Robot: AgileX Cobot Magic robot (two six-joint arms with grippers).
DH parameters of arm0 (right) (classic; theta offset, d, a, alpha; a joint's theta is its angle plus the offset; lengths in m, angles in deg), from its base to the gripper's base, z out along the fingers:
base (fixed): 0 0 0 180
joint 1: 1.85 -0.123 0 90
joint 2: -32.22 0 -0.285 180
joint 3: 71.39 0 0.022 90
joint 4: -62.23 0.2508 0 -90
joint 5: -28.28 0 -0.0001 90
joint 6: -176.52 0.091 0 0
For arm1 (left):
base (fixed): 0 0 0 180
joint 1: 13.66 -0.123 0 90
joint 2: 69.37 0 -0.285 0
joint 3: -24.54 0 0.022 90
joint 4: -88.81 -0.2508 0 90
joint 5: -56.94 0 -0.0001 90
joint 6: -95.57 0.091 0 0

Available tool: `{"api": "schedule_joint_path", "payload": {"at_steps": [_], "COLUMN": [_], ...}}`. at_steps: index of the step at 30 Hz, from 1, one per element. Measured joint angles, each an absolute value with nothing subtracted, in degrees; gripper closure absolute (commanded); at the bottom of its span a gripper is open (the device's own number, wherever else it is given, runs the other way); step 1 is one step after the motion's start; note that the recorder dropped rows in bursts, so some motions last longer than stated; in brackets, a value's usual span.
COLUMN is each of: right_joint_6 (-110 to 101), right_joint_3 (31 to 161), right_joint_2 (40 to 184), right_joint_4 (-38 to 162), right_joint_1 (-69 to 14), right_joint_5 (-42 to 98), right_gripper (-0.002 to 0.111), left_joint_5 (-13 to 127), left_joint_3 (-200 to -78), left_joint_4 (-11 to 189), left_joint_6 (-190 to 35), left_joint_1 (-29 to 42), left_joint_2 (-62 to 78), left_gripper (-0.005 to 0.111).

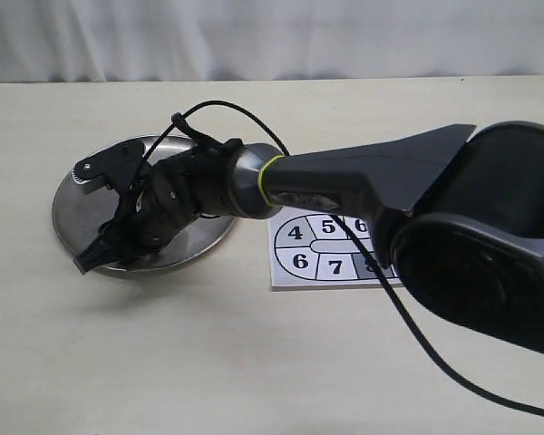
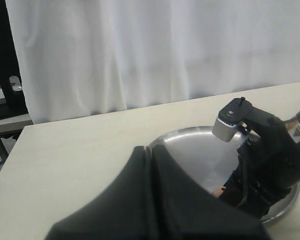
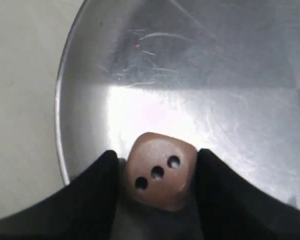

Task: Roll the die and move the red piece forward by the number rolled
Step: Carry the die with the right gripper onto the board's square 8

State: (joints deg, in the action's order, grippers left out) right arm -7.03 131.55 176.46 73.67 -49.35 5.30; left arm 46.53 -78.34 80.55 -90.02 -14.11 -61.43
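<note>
The die (image 3: 159, 170) looks brownish in shadow and shows a face of three pips. It sits between the two black fingers of my right gripper (image 3: 157, 152), which are closed against its sides over the round metal dish (image 3: 65, 100). My right arm reaches across to the dish (image 1: 72, 213) at the left, and the gripper (image 1: 100, 254) is low near its front rim. A sliver of the die (image 2: 217, 190) shows under that gripper. My left gripper (image 2: 162, 150) is shut on nothing, raised well above the table. The red piece is hidden.
A white board sheet (image 1: 299, 258) with numbered fields 4, 5, 6 and 7 lies right of the dish, partly covered by my right arm (image 1: 363, 181). Pale tabletop surrounds both. A white curtain (image 2: 165, 50) hangs behind the table.
</note>
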Motion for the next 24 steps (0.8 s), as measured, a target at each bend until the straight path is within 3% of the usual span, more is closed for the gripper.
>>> {"api": "schedule_joint_path", "payload": {"at_steps": [7, 18, 24], "right_joint_6": [-7.03, -7.03, -7.13], "right_joint_3": [131.62, 130.49, 120.63], "right_joint_2": [176.13, 159.71, 153.42], "right_joint_4": [73.55, 71.41, 70.76], "right_joint_1": [-49.24, -40.57, -32.52], "right_joint_5": [4.29, -11.28, -12.29], "right_gripper": [0.104, 0.104, 0.104], "left_joint_5": [46.53, 46.53, 46.53], "left_joint_3": [-78.34, -78.34, -78.34], "left_joint_4": [80.55, 80.55, 80.55], "left_joint_6": [-90.02, -90.02, -90.02], "left_joint_1": [-14.11, -14.11, -14.11], "left_joint_2": [-61.43, -61.43, -61.43], "left_gripper": [0.107, 0.107, 0.107]}}
